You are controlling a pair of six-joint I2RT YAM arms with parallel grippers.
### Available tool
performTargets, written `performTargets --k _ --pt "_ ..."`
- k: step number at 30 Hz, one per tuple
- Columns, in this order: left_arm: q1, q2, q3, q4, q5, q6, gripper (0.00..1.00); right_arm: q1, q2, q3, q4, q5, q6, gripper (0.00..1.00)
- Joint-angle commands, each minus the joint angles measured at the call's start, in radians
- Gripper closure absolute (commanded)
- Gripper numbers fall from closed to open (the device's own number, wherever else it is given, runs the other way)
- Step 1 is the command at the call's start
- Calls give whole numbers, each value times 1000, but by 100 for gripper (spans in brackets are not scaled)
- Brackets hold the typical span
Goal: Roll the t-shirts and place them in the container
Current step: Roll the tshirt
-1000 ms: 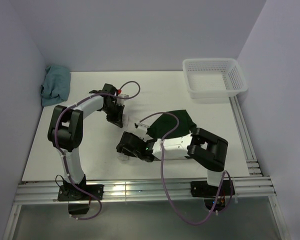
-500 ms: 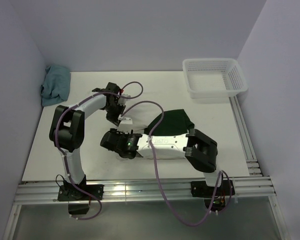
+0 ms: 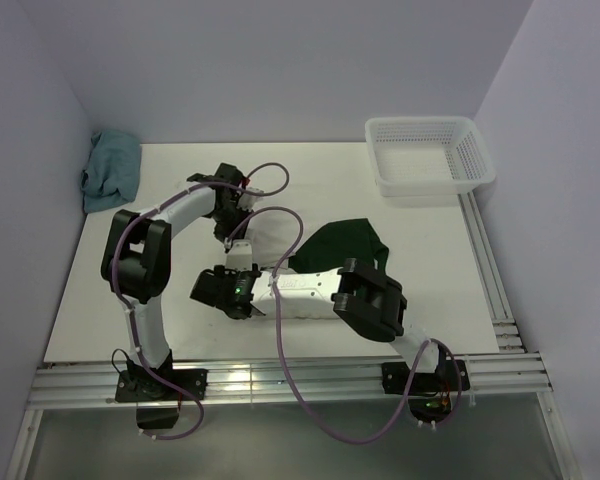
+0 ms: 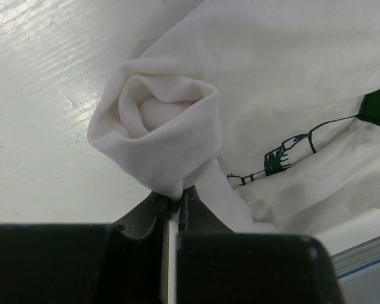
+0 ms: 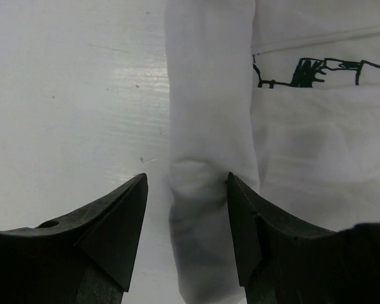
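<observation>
The cream-white t-shirt [image 4: 285, 82] lies on the table, its dark green sleeve [image 3: 345, 245] showing behind my right arm. One edge is wound into a roll [image 4: 158, 120], and my left gripper [image 4: 176, 196] is shut on the end of that roll. From above, the left gripper [image 3: 234, 218] sits at the shirt's far left corner. My right gripper [image 5: 187, 180] is open and straddles the rolled edge [image 5: 209, 145]; its right finger [image 5: 247, 221] touches the cloth and the left one stands apart. From above, the right gripper [image 3: 208, 291] reaches far left across the shirt.
A white mesh basket [image 3: 427, 156] stands at the back right. A teal-blue cloth [image 3: 110, 170] is bunched in the back left corner. Walls close in the table on three sides, and rails run along its near and right edges.
My right arm has moved slightly left, and its jaws have narrowed a little. The left gripper has stayed shut on the roll, barely moving.
</observation>
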Motion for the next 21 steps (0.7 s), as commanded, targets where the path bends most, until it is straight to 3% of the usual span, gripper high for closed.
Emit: performTargets --k 1,8,10,12,13,16,18,21 --pt "-2 9 48 -19 -12 6 92 3 13 25 -103 23 47 39" --pt "-2 23 74 -25 3 8 81 30 22 2 -146 1 78 39" --pt "-2 24 80 -25 17 10 72 32 27 2 -145 -8 79 40" --pt "-2 23 83 -19 29 10 65 30 38 3 -145 -19 78 43" --pt "-2 18 83 -16 40 13 56 32 41 6 -146 -22 76 47" --pt "7 -12 96 -7 76 17 40 29 51 9 -152 -36 78 51" --pt "16 -19 131 -22 124 25 35 26 42 -6 -129 -45 81 55" --pt "54 -26 191 -56 223 46 29 17 -25 -108 4 -77 78 69"
